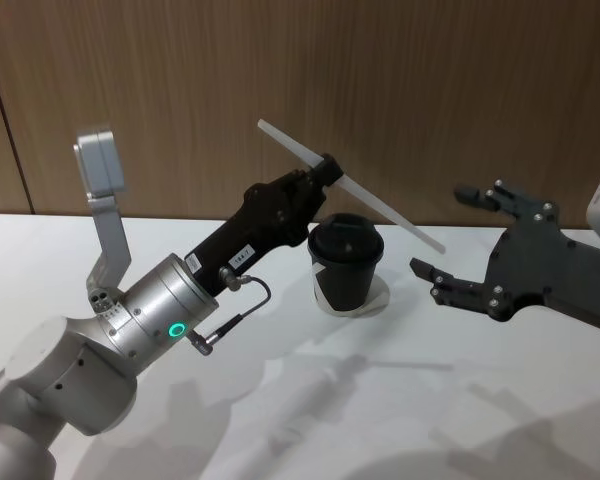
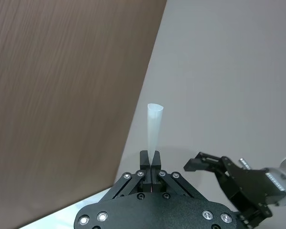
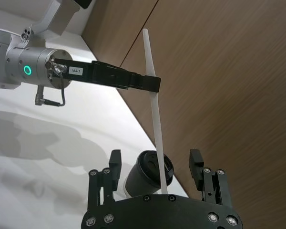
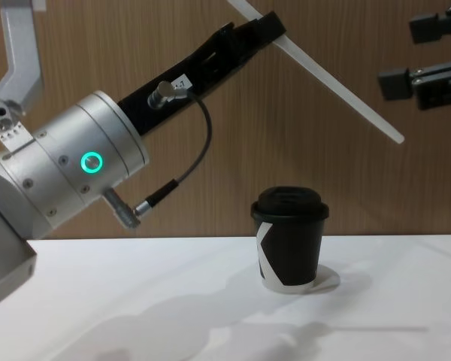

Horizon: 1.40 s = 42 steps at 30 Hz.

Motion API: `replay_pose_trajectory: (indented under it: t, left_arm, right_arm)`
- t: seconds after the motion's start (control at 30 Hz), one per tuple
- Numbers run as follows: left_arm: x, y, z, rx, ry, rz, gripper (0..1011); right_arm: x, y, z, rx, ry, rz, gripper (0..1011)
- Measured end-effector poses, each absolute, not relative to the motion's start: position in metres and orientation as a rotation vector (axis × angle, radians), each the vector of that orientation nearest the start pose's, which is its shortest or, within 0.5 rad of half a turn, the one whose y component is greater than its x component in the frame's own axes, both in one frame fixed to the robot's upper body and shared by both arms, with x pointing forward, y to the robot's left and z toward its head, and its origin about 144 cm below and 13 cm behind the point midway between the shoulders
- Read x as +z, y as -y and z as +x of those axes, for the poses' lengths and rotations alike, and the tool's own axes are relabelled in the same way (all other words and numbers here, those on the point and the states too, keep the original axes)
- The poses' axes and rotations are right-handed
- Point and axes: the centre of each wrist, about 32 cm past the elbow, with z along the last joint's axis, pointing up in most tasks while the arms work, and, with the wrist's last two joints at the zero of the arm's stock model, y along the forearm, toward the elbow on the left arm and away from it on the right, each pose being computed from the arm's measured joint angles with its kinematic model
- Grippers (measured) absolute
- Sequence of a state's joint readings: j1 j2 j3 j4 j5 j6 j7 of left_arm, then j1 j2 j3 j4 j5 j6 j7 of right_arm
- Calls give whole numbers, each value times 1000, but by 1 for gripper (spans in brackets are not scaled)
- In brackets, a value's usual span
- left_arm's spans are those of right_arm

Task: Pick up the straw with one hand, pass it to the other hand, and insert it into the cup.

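white straw is sitting clamped between the closed fingers of the left gripper, which is gripping it nearer its upper end than its lower one. the straw is hanging in the air at a slant, its high end pointing back toward the wood wall and its low end dropping toward the robot's right. the silver arm behind that gripper is reaching up from the left, its green ring glowing and a black cable looping beside it.

the right gripper is hovering on the right with its fingers spread wide and holding nothing. the straw's low end is lying close to those fingers (from the chest view it is sitting just under the lower finger, clear of it).

the black cup, lid on, is standing upright on the white table, below the straw and apart from it. in the chest view the cup is sitting well beneath both grippers.
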<state>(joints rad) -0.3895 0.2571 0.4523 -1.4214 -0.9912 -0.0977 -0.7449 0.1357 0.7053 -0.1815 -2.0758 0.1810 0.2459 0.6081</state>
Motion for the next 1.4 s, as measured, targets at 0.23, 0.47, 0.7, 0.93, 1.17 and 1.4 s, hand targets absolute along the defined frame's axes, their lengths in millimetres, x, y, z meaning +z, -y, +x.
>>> replay_pose_trajectory:
  t: [0.23,0.47,0.7,0.93,1.17,1.4]
  left_arm:
    - [1224,-184,539,459,-112,-529,5]
    - [1242,-188,538,491,-37,-445,5]
    - [1261,-192,537,523,33,-344,5]
    - [1276,-193,535,577,75,-247,4]
    - [1287,-194,534,642,102,-168,5]
    - [1291,-193,535,682,115,-124,5]
  right_arm:
    - [1336,281,438,-650,496,-346,1001]
    - [1336,281,438,-650,496,-345,1001]
    - [1336,281,438,-650,496,-345,1001]
    - [1336,281,438,-650,496,-346,1001]
    - [1336,281,438,-650,496,-345,1001]
    - [1336,281,438,-650,496,-345,1001]
